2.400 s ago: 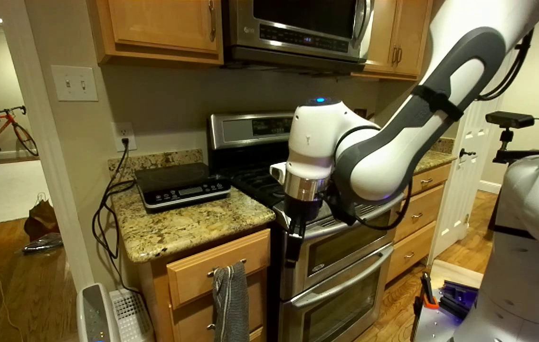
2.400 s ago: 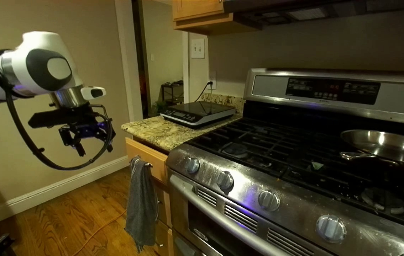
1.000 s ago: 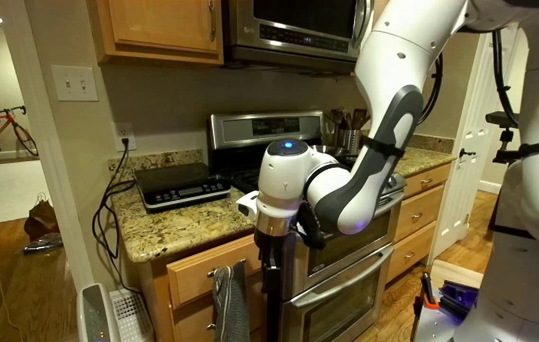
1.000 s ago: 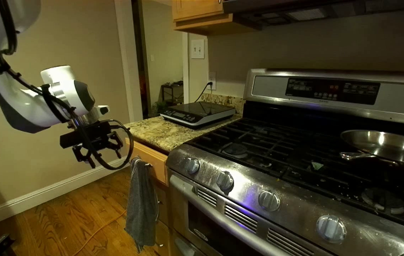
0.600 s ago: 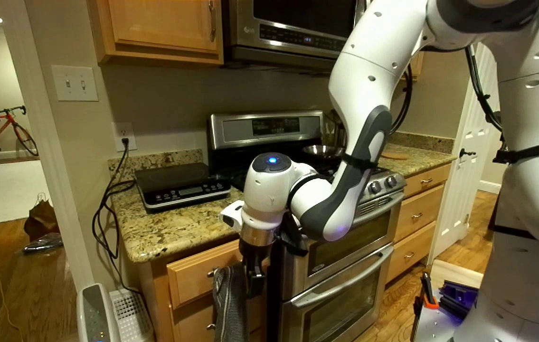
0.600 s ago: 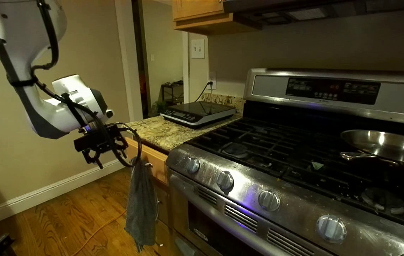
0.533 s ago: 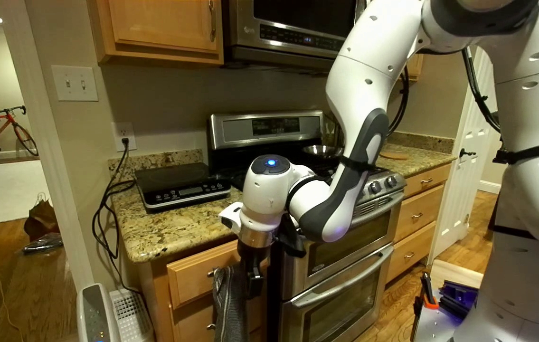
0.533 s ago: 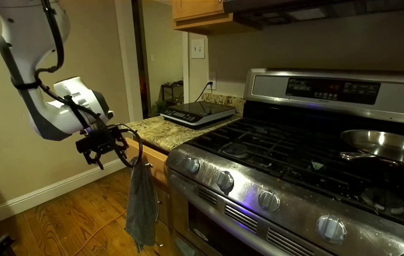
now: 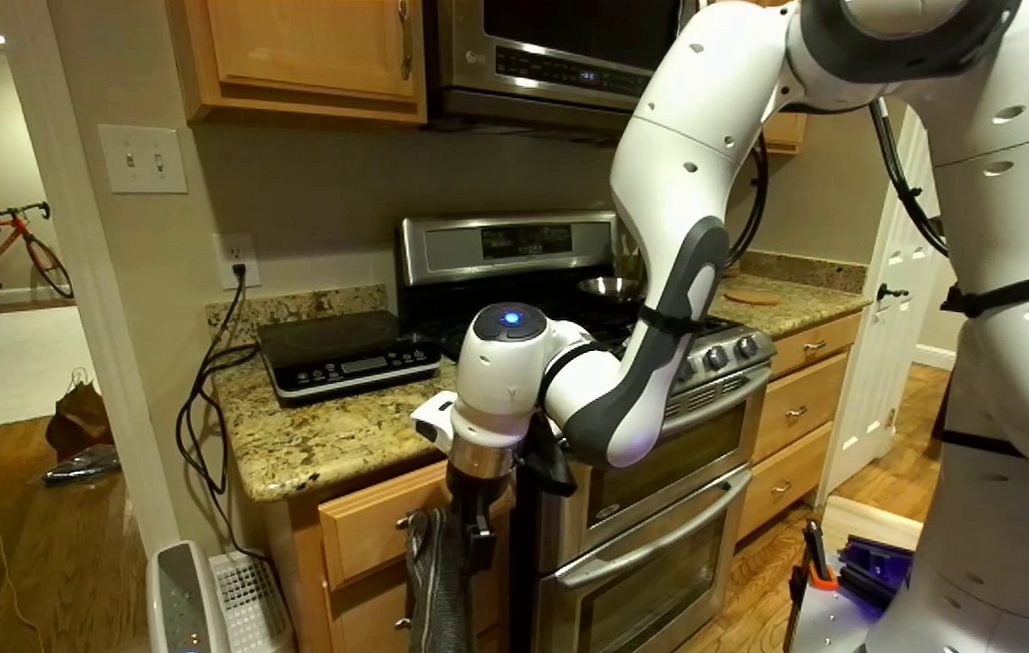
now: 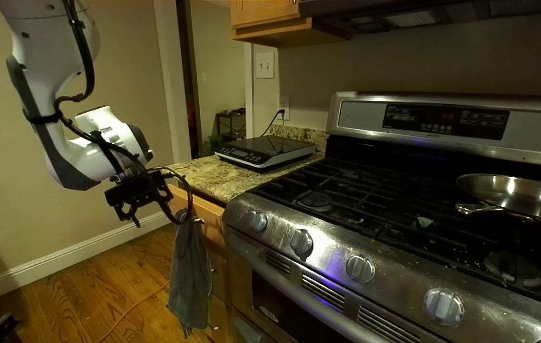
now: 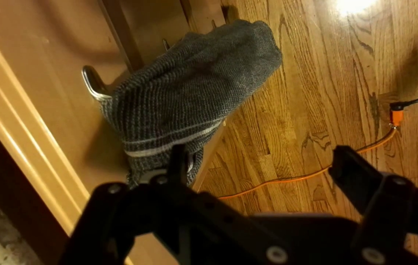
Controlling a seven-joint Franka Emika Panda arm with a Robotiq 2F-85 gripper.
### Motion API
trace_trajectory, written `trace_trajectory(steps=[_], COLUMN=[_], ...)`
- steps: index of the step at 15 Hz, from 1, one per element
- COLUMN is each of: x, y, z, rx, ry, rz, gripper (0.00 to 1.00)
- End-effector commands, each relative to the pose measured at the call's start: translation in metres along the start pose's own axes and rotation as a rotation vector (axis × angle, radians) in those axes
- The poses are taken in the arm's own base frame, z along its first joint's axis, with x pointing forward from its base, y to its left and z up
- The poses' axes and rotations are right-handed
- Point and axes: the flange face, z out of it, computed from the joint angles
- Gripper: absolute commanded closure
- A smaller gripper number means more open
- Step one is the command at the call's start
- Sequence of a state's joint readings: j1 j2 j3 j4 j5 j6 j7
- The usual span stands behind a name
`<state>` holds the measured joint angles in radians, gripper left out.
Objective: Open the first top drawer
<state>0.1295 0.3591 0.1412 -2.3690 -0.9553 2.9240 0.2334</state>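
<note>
The top drawer is a light-oak front [image 9: 378, 531] under the granite counter, left of the stove. It also shows in an exterior view [image 10: 208, 216] and fills the left of the wrist view [image 11: 43, 62]. Its inside does not show. A dark grey towel [image 11: 194, 84] hangs over its metal handle [image 11: 92, 84], leaving one end of the handle bare. My gripper [image 11: 262, 163] is open and empty, in front of the drawer beside the towel. One finger [image 11: 177, 162] overlaps the towel's edge in the wrist view; contact cannot be told. The gripper also shows in both exterior views [image 9: 478, 549] [image 10: 150, 212].
The stove [image 10: 346, 271] with its oven handle stands right beside the drawer. The granite counter edge [image 9: 342, 453] overhangs the drawer and carries a black induction cooktop [image 9: 346, 363]. An orange cord [image 11: 290, 180] lies on the wooden floor. A pan [image 10: 523, 195] sits on the stove.
The arm has moved from in front of the stove to the towel and drawer, lowering on the way. In the last half second it has shifted only slightly. The drawer has not visibly moved.
</note>
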Motion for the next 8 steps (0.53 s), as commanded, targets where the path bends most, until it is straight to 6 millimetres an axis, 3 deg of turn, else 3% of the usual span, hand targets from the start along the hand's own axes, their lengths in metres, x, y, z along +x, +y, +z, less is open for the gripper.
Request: trace_trajectory(steps=[1, 8], x=[0.005, 0.006], y=[0.009, 0.017], z=[-0.002, 0.011], rx=[-0.047, -0.073], ry=[0.011, 0.028], rz=[-0.011, -0.083], gripper=[0.00, 0.00])
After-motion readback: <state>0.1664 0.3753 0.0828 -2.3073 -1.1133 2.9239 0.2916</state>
